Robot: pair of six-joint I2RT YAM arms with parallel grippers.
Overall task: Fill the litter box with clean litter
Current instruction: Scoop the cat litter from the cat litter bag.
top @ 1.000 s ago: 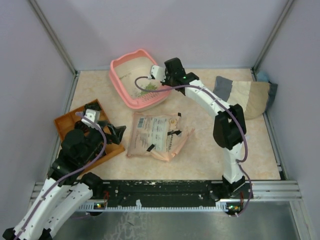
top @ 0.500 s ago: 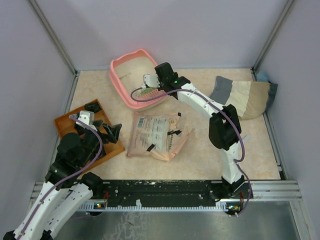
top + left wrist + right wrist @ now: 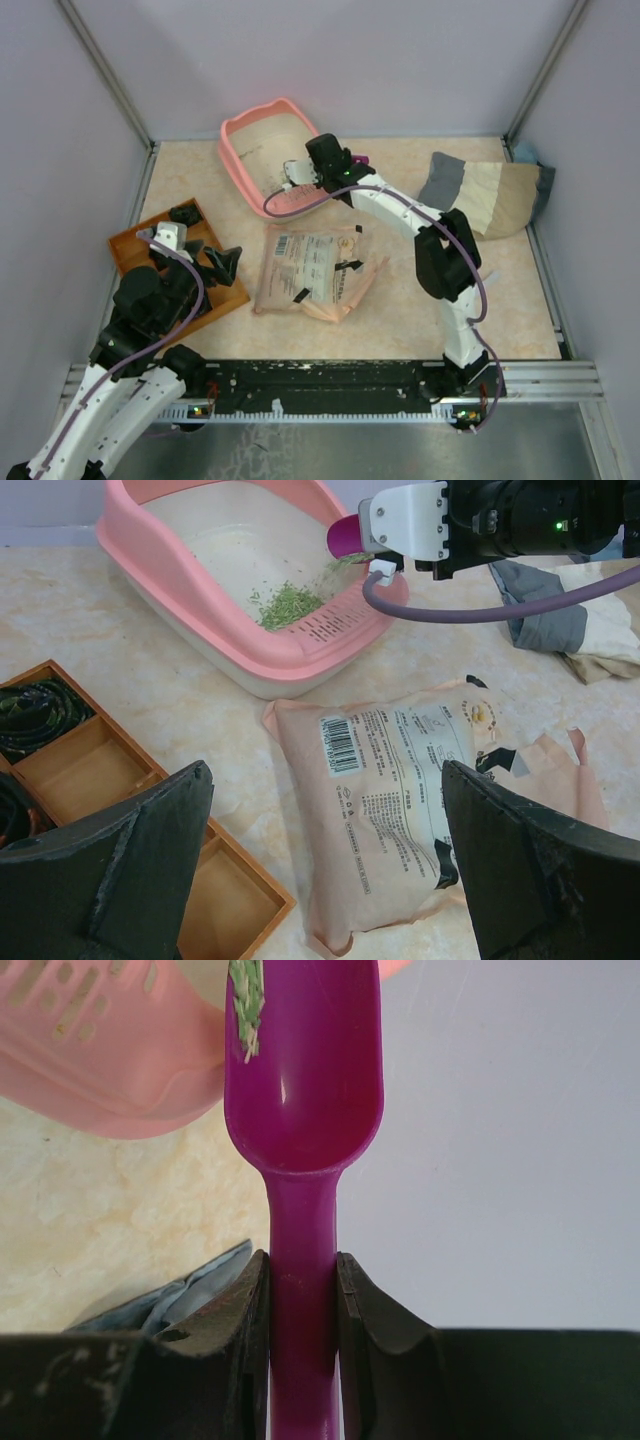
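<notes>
Both seen: right gripper [image 3: 302, 1272] pinches magenta scoop [image 3: 305, 1080] at litter box [image 3: 150, 572] rim; left gripper [image 3: 322, 810] spread wide, empty.

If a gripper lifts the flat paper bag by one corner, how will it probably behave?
The paper bag lies flat and creased, so it would probably sag and fold. It looks nearly empty, thus likely light for its size.
</notes>
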